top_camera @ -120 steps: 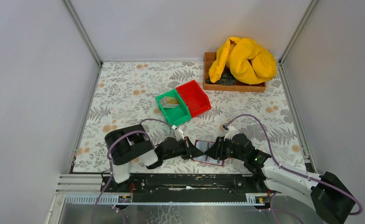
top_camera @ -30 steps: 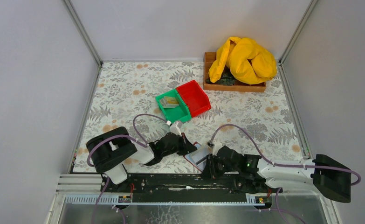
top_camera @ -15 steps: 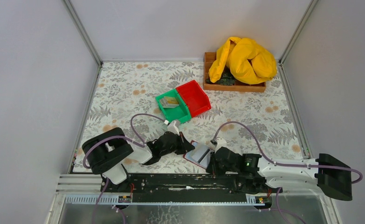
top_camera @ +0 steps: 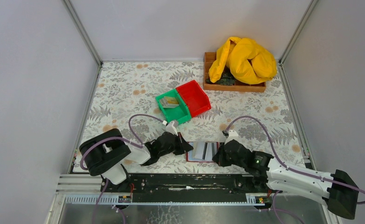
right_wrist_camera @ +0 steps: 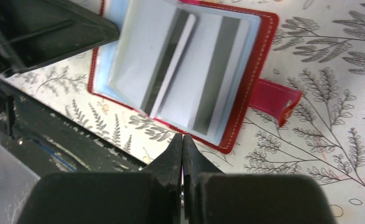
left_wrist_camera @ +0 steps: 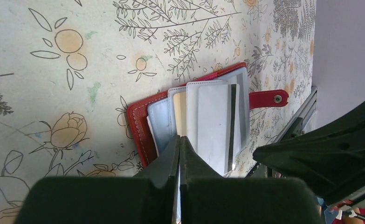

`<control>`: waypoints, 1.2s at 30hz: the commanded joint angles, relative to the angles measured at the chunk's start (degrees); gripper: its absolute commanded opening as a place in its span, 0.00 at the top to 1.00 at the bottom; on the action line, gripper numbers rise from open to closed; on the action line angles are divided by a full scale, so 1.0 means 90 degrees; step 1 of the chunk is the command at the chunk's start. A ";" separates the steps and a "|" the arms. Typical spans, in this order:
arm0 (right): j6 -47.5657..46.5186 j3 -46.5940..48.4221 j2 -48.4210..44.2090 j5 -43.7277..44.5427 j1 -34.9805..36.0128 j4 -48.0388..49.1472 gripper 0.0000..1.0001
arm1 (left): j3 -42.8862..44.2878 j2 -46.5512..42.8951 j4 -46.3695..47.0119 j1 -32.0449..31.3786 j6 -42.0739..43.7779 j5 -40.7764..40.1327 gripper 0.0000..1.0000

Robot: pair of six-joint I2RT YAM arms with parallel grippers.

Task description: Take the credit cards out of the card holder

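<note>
Left gripper (left_wrist_camera: 179,140) and right gripper (right_wrist_camera: 182,137) clenched empty, flanking open card holder (top_camera: 211,145) at near centre; credit cards (left_wrist_camera: 213,121) inside likely light, stiff, slick (thin too), best pinched by protruding edges.

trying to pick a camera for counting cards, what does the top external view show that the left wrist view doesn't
Only top external: the green bin holding what look like cards, the red bin, and the yellow cloth in the wooden tray. Only left wrist: a tan card edge between the clear sleeves and the metal snap on the red tab. Both: the card holder lying open on the floral table, with the shut left claw at its edge.
</note>
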 commanded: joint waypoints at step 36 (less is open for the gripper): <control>0.0108 -0.1433 0.1018 -0.2462 -0.1837 0.4520 0.65 | -0.0099 0.0132 0.0154 0.0021 0.0007 0.0175 1.00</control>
